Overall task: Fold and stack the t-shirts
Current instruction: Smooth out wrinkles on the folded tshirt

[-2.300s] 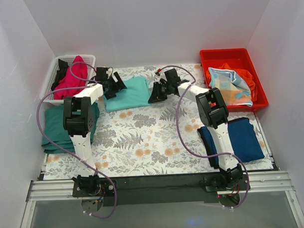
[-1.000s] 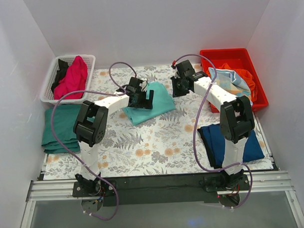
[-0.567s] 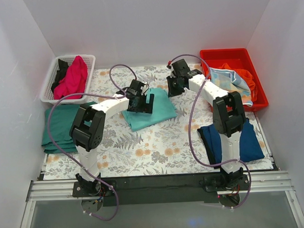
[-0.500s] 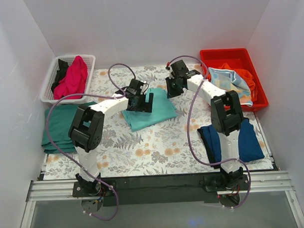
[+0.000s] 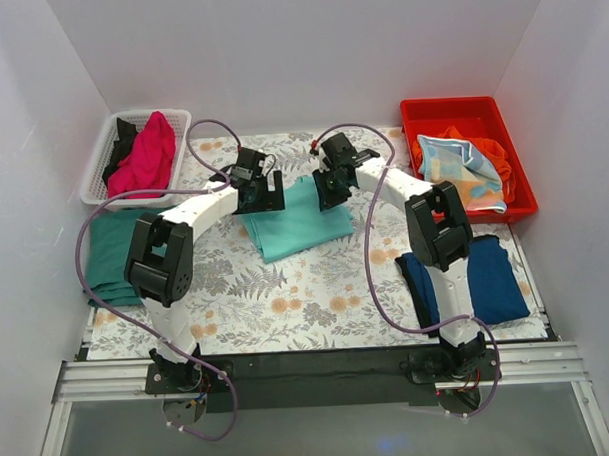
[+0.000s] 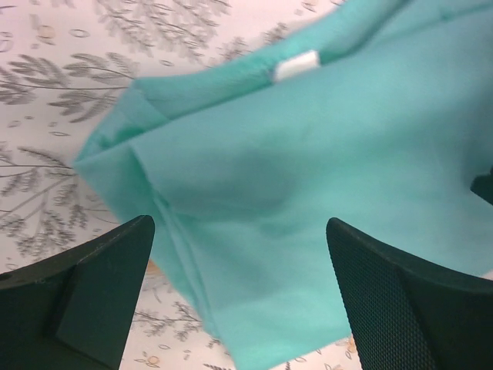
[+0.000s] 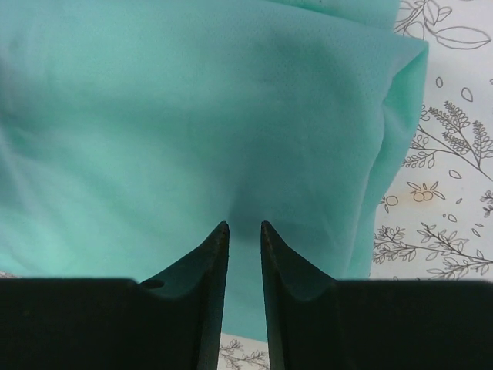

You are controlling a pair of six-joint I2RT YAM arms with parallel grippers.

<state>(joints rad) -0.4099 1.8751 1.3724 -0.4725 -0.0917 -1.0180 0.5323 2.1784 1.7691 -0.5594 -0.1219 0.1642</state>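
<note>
One mint-green shirt (image 5: 302,223) lies folded in the middle of the flowered table cover (image 5: 287,289), seemingly ready to stack. The left gripper (image 5: 265,197) hangs at its left edge, jaws wide and empty. The right gripper (image 5: 328,192) is at its far corner, jaws a slit apart, with no cloth visibly between them. A dark green pile (image 5: 110,257) and a navy shirt (image 5: 491,279) lie folded. A magenta shirt (image 5: 147,153) waits in the basket (image 5: 181,117); roughly half done, I judge.

left claw (image 6: 239,222): wide open; right claw (image 7: 244,225): narrowly parted
</note>
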